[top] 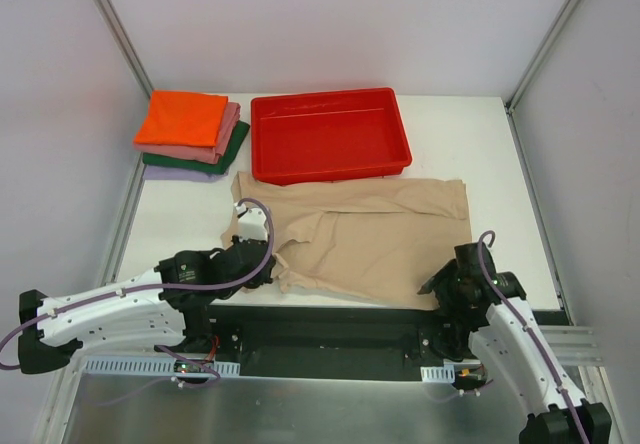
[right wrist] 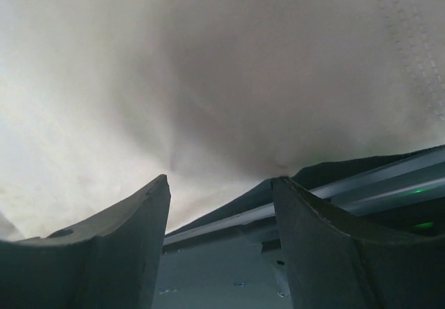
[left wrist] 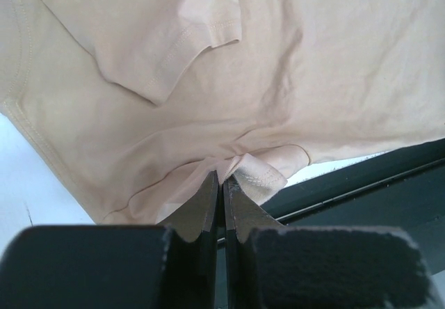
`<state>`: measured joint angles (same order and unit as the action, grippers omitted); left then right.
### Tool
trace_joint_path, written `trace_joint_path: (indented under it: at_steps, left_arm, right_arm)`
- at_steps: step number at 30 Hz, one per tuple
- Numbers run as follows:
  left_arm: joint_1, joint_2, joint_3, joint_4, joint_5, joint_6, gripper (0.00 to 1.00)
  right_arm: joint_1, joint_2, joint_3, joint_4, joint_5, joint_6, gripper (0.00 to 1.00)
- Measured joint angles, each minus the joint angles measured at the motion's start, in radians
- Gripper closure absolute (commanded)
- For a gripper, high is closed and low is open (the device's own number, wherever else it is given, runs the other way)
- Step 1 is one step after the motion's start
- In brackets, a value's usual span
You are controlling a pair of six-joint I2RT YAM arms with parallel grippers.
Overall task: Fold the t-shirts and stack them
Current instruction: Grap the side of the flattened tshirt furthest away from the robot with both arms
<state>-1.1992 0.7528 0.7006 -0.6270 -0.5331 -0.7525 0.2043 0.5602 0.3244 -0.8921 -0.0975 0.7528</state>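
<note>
The beige t-shirt [top: 380,244] lies spread over the near half of the tabletop [top: 180,226]. Its lower edge runs along the near edge, and a sleeve is laid over the body on the left part. The step in hand looks like taking hold of that near edge at both ends, so the shirt can be folded away from the arms. To do it well, both grips should sit on the same edge and catch every layer, not only the top one. The arms would then need to lift and travel together, so the cloth is taut between them and lands square, short of the red tray [top: 330,96] at the far edge.

The left gripper [left wrist: 222,184], at the shirt's near-left part, is clenched tight on a small pinch of hem, with cloth bunched and curled around the tips of its fingers [left wrist: 208,204]. The right gripper [right wrist: 219,184], at the shirt's near-right corner, has its jaws well apart. The cloth's edge hangs just ahead of the gap, and I cannot tell whether either of its fingers [right wrist: 132,225] touches it. By my judgement it grips nothing yet.

The folded stack sits at the far-left corner: orange t-shirt [top: 182,117] on top, then pink t-shirt [top: 230,132], dark green t-shirt [top: 236,150] and lavender t-shirt [top: 170,173].
</note>
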Motion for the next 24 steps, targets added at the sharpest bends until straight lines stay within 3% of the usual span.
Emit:
trace_joint_path:
  at_steps: [4, 11, 16, 24]
  left_arm:
    - [0.000, -0.004, 0.000, 0.000, -0.004, 0.003, 1.00]
    - [0.000, -0.002, 0.000, 0.000, -0.023, 0.003, 1.00]
    - [0.000, 0.001, 0.000, 0.000, -0.028, 0.003, 1.00]
    - [0.026, 0.029, 0.008, -0.002, -0.051, 0.003, 1.00]
  right_arm:
    - [0.003, 0.043, -0.007, 0.010, 0.033, 0.030, 0.48]
    - [0.004, -0.023, -0.028, -0.029, 0.053, 0.054, 0.79]
    - [0.015, -0.031, -0.019, -0.046, 0.052, 0.026, 0.95]
    - [0.016, 0.042, 0.005, -0.048, 0.054, -0.013, 0.92]
